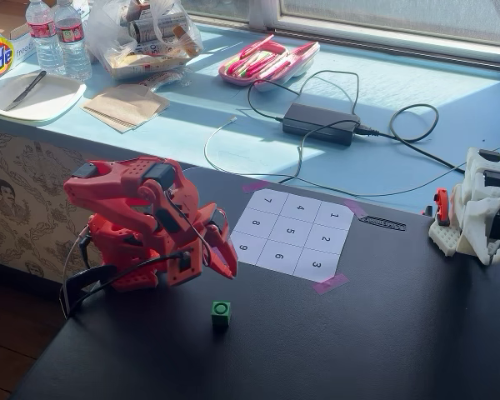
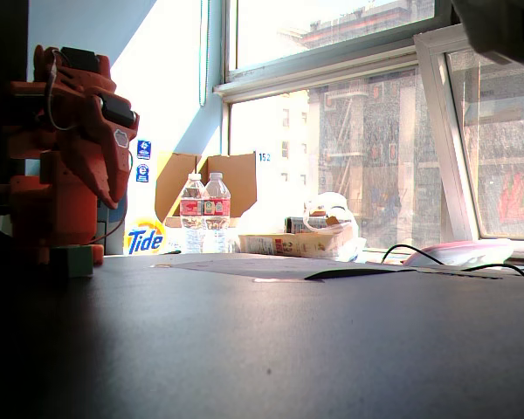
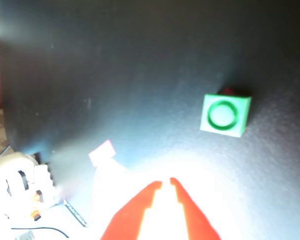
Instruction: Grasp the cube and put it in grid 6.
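The tiny green cube (image 1: 221,312) with a dark ring on top sits on the black table in front of the red arm; it also shows in the other fixed view (image 2: 72,260) and in the wrist view (image 3: 225,115). Grid 6 (image 1: 279,257) is the middle cell of the near row of the white numbered sheet, between 9 and 3. My red gripper (image 1: 230,272) hangs folded over the table, left of the sheet and a little behind the cube. In the wrist view its fingertips (image 3: 165,183) nearly touch and hold nothing. The sheet is washed out by glare there.
A white robot arm (image 1: 482,207) stands at the table's right edge. Pink tape (image 1: 330,283) holds the sheet's corners. Behind the table is a blue ledge with a power adapter (image 1: 319,123) and cables, bottles (image 1: 58,37), a plate and a pink case.
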Controlling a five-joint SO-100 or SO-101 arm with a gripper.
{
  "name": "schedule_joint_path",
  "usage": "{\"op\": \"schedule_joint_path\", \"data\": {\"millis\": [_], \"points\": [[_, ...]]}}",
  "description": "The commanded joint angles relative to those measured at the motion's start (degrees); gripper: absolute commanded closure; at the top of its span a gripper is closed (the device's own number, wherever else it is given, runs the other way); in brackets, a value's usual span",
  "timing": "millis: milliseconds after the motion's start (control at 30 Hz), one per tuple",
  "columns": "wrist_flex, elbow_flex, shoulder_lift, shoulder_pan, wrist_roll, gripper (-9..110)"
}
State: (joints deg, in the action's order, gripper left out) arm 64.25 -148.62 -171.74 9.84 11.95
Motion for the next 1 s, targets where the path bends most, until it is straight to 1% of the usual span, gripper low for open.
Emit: {"op": "schedule_joint_path", "data": {"millis": [0,67,100,133,167,267,333,400,467,633,967], "points": [[7.5,23.4,17.1,3.3,2.3,101],[11.5,30.9,22.7,6.4,6.2,101],[12.9,33.3,25.4,8.3,8.4,98],[13.4,34.6,27.5,10.7,10.6,94],[13.2,34.7,28.9,13.0,13.4,88],[9.8,30.4,30.0,18.3,21.4,76],[7.6,26.4,29.4,20.0,23.9,69],[5.2,22.1,28.5,20.5,25.0,69],[2.4,17.3,27.5,20.4,25.8,65],[-5.4,6.8,26.0,18.7,26.1,65],[-12.3,0.9,26.8,16.0,26.3,65]]}}
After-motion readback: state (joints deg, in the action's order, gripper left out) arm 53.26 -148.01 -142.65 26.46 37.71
